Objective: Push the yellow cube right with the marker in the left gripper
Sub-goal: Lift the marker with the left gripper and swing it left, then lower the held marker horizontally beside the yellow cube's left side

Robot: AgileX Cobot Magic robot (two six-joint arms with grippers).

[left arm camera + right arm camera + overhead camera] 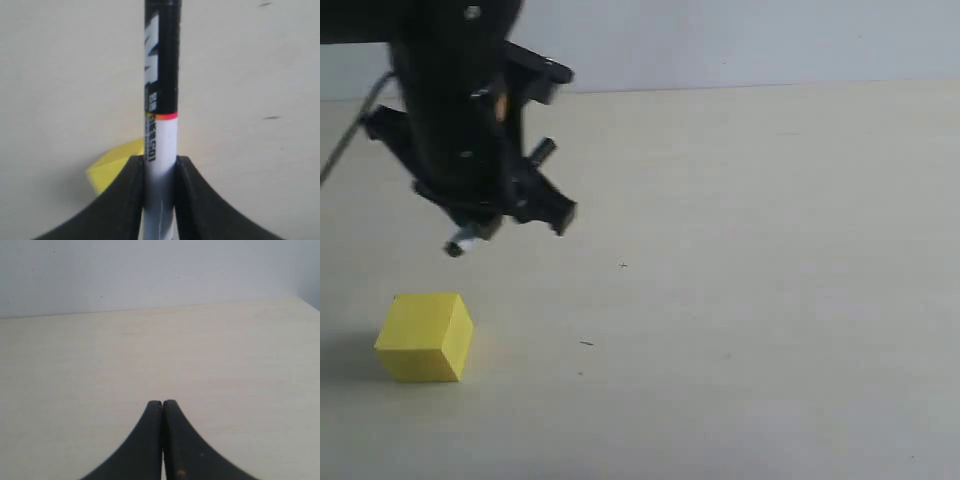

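The yellow cube (pixel 424 337) rests on the table at the lower left of the exterior view. Above it and a little to its right hangs my left gripper (pixel 485 225), shut on the marker (pixel 467 240), whose white barrel and black end poke out below the black hand, clear of the cube. In the left wrist view the marker (pixel 161 100) runs straight out between the two fingers (pixel 131 190), and a corner of the cube (pixel 115 167) shows beside one finger. My right gripper (pixel 162 404) holds nothing, its jaws pressed together over bare table.
The pale table (pixel 770 300) stretches to the right of the cube, with only small dark specks (pixel 585 343) on it. A grey wall (pixel 750 40) closes the far edge. A cable (pixel 350 140) trails from the left arm.
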